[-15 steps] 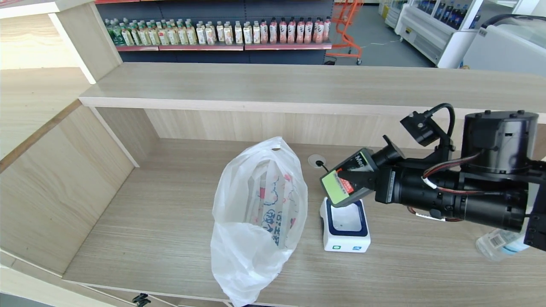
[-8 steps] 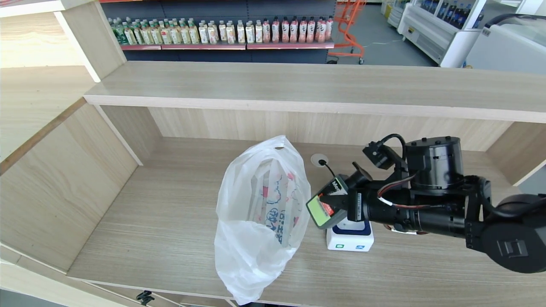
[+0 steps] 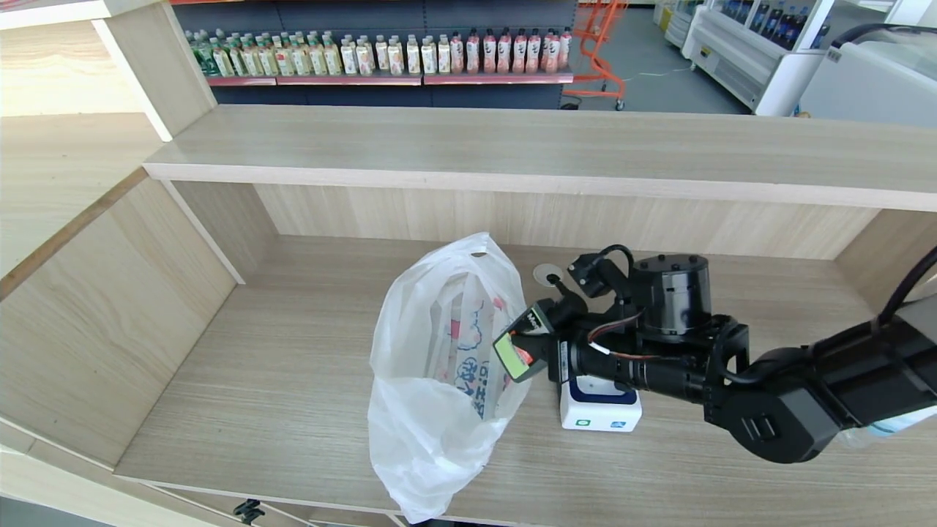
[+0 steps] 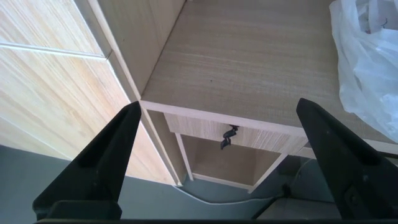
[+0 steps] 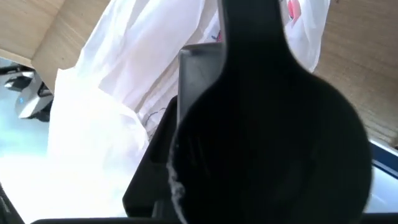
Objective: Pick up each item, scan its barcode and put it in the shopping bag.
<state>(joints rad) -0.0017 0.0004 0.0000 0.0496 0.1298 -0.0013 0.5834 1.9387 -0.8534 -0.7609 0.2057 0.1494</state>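
Observation:
My right gripper (image 3: 528,342) is shut on a small box with a green face (image 3: 512,354), holding it at the right rim of the white plastic shopping bag (image 3: 439,373), which stands open on the wooden counter (image 3: 278,388). The bag has blue and pink print (image 3: 472,359). Just right of the bag, under the right arm, sits the white and blue barcode scanner (image 3: 599,406). The right wrist view shows the dark box (image 5: 186,143) close up against the white bag (image 5: 112,124). My left gripper (image 4: 217,162) hangs open out past the counter's front edge (image 4: 249,121), near the bag's side (image 4: 367,56).
A clear bottle (image 3: 871,432) lies on the counter at the far right, partly behind the right arm. A cable hole (image 3: 547,275) sits behind the scanner. A raised ledge (image 3: 512,146) runs along the back, and a side wall (image 3: 95,315) closes the left.
The right arm has carried the green box leftward and down from above the scanner to the bag's right rim. The head camera shifted slightly early on. The bag has not moved.

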